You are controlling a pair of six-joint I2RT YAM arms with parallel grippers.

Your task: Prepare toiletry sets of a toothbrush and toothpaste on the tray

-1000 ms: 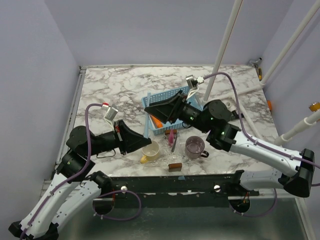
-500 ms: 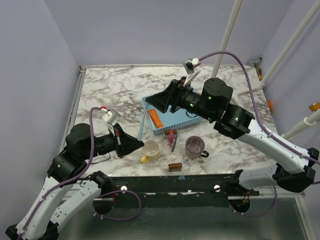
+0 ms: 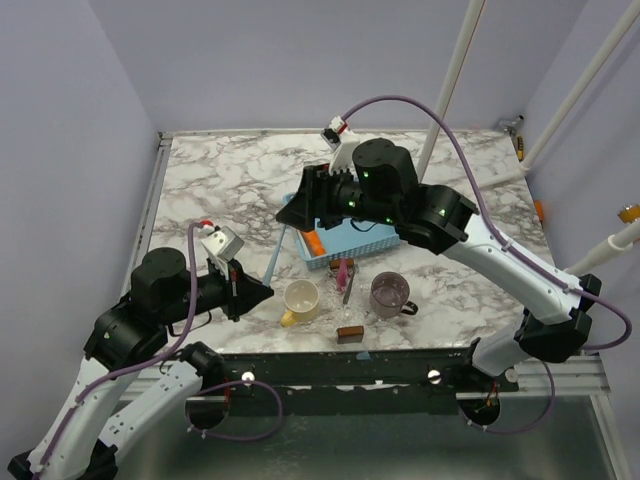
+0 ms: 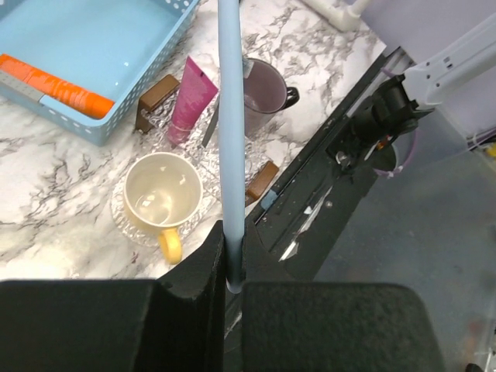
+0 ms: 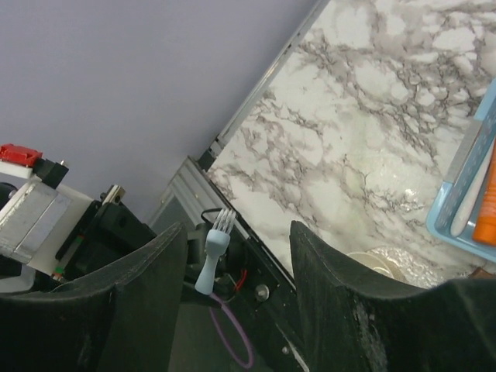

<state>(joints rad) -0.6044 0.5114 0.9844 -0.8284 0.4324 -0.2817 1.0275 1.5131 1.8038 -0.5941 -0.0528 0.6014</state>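
My left gripper [image 3: 262, 292] [image 4: 231, 242] is shut on the butt end of the toothbrush [image 3: 277, 254] [image 4: 230, 116], a thin light blue stick that rises toward the tray's left end. Its bristled head [image 5: 217, 240] sits between the fingers of my right gripper [image 3: 287, 217] [image 5: 239, 229], which is open and not touching it. The tray [image 3: 330, 262] [image 4: 116, 46] is a light blue mesh basket, largely covered by my right arm. An orange toothpaste [image 3: 314, 243] [image 4: 58, 87] lies inside it. A pink toothpaste [image 3: 342, 272] [image 4: 194, 94] stands in a small glass holder just in front.
A yellow mug [image 3: 301, 300] [image 4: 163, 198] on a glass coaster and a purple-grey mug [image 3: 390, 294] [image 4: 263, 81] stand near the front edge. Small brown blocks [image 3: 349, 334] [image 4: 155, 101] lie beside them. Behind the tray stretches bare marble [image 3: 230, 170].
My right arm turned near the tray's left end and its jaws opened wider, now flanking the brush head. My left gripper drew back toward the near left, still holding the toothbrush.
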